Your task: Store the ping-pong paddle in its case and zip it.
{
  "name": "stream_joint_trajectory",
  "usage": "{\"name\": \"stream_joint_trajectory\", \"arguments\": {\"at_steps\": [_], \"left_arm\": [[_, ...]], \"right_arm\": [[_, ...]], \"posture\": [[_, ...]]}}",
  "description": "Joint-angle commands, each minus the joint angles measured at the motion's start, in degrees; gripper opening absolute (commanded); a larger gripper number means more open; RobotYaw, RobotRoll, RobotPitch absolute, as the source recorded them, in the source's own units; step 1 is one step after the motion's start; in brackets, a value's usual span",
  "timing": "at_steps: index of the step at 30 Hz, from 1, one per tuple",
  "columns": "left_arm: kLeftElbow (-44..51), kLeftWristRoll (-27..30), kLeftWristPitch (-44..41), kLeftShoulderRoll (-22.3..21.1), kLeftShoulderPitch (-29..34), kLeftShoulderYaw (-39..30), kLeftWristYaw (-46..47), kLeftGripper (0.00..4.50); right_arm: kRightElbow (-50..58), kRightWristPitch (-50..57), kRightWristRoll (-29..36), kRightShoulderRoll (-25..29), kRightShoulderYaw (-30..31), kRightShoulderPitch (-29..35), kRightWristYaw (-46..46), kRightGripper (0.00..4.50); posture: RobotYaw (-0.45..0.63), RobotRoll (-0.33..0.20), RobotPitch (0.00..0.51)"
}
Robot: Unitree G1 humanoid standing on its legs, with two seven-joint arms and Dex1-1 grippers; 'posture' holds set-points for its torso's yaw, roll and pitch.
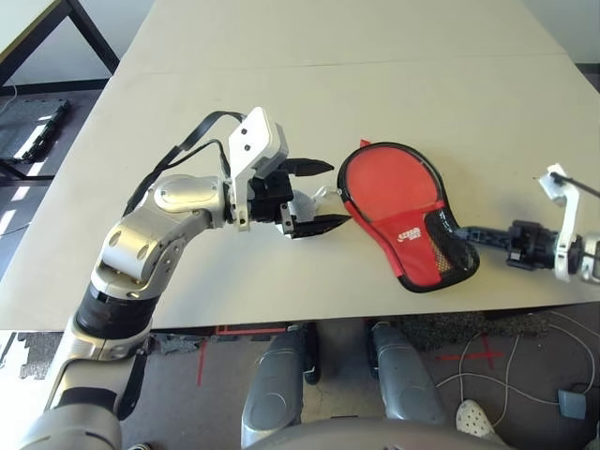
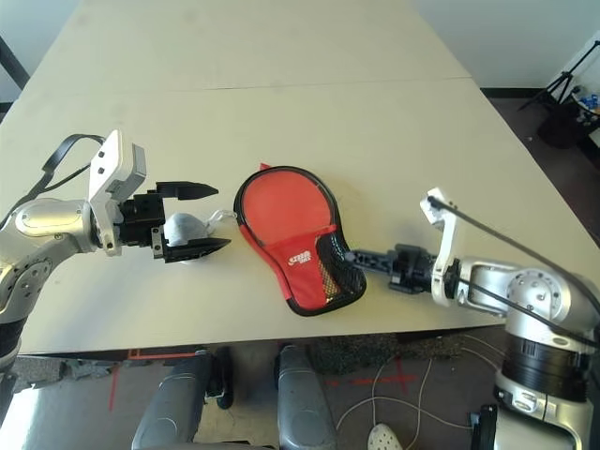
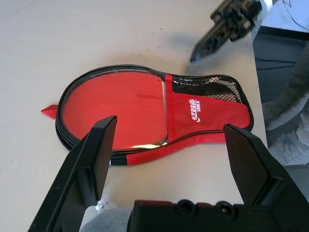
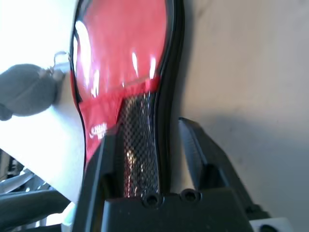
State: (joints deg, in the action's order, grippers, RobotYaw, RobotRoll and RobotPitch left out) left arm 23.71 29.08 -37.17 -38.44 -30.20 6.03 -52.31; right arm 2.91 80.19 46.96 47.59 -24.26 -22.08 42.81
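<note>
On matte table (image 1: 394, 84): paddle-shaped red fabric case (image 1: 398, 202); black mesh pocket (image 1: 450, 248)

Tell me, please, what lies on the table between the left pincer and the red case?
A grey soft lump with a small metal ring lies there, under the open left pincer, beside the case. The right eye view shows it.

The red case (image 2: 298, 236) lies flat on the table (image 2: 281, 103), between the two grippers. The left gripper (image 2: 206, 217) has its two black fingers wide apart, pointing at the round end. A grey soft lump (image 2: 184, 228) sits between those fingers. The right gripper (image 2: 354, 255) points at the mesh end, its tip just above the edge.
</note>
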Motion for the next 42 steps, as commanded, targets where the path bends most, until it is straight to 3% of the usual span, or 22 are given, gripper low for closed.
{"name": "stream_joint_trajectory", "arguments": {"at_steps": [1, 5, 9, 20, 29, 42], "left_arm": [[0.07, -0.41, 0.1, -0.34, 0.87, 0.92, -0.57, 4.5], [0.58, -0.14, -0.75, -1.36, 1.98, 0.44, -0.66, 4.5], [0.57, -0.95, -2.22, -3.41, 2.73, 0.5, -0.34, 4.5], [-0.55, -2.36, -4.19, -5.45, 1.81, 0.87, 0.28, 4.5], [-0.33, -4.31, -5.89, -7.69, 2.54, 1.48, 0.34, 4.5], [-1.03, -6.57, -6.61, -7.91, 2.49, 1.79, 1.99, 4.5]], "right_arm": [[-2.41, -7.12, -2.38, 4.01, 2.13, 1.08, 4.6, 3.26], [-5.3, -21.85, -7.67, 5.54, 4.08, 1.41, 9.12, 4.46], [-8.49, -38.19, -14.36, 4.14, 8.68, -1.95, 12.96, 4.46], [-18.41, -64.26, -26.37, -2.47, 23.09, -14.3, 25.17, 4.46], [-30.55, -70.18, -33.1, -6.51, 30.31, -22.83, 31.45, 4.46], [-44.76, -79.33, -41.42, -10.23, 33.69, -25.35, 32.81, 4.46]], "posture": [[-0.09, 0.0, 0.218], [-0.1, 0.0, 0.216], [-0.11, 0.0, 0.214], [-0.1, 0.0, 0.203], [-0.09, 0.0, 0.218], [-0.07, 0.0, 0.233]]}}
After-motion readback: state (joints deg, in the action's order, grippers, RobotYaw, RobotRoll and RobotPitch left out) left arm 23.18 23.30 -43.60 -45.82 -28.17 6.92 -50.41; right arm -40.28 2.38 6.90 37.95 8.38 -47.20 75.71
